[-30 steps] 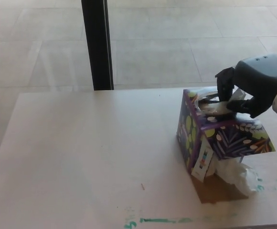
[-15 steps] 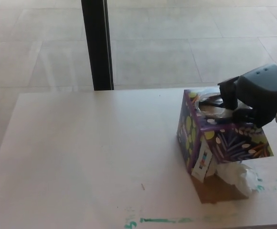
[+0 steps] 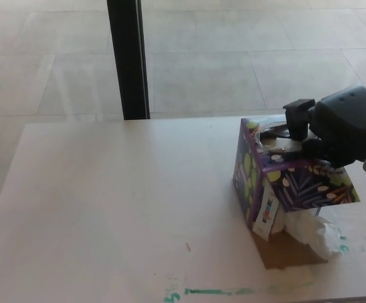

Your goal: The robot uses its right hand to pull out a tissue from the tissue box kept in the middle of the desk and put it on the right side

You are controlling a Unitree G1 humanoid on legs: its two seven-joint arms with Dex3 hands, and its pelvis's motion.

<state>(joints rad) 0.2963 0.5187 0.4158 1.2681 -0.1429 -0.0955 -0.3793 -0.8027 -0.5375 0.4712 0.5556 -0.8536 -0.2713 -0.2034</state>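
Risk first: lifting or tipping the tissue box (image 3: 284, 183) instead of drawing out a sheet. Looks light and already seems to sit askew on the desk (image 3: 120, 202), its near side cut open and the flap lifted. Likely comes up with the hand if pulled sharply or off to one side. Could also tear a sheet if pinched too thinly, or drag out a clump if taken too deep. Close to the desk's right edge as well, so a sideways tug may shove the box toward that edge.

Right hand (image 3: 334, 129) low over the box top, fingers (image 3: 298, 117) down at the oval opening (image 3: 274, 136). Cannot tell whether clenched on a tissue or merely resting at the slot: contact hidden behind the dark fingers. Left hand nowhere in view.

Box: purple, leaf-patterned, standing toward the desk's right rather than dead centre. Shows only a pale glimpse inside the opening, too small to read as a tissue standing proud. Open near side shows white tissue inside.

Out of the box's open near side: crumpled white tissue (image 3: 312, 230) bulging over the cardboard base, touching or just beside the near right corner. Partly inside the box, by the look of it.

Judged not yet done: no fresh sheet visibly clear of the opening.
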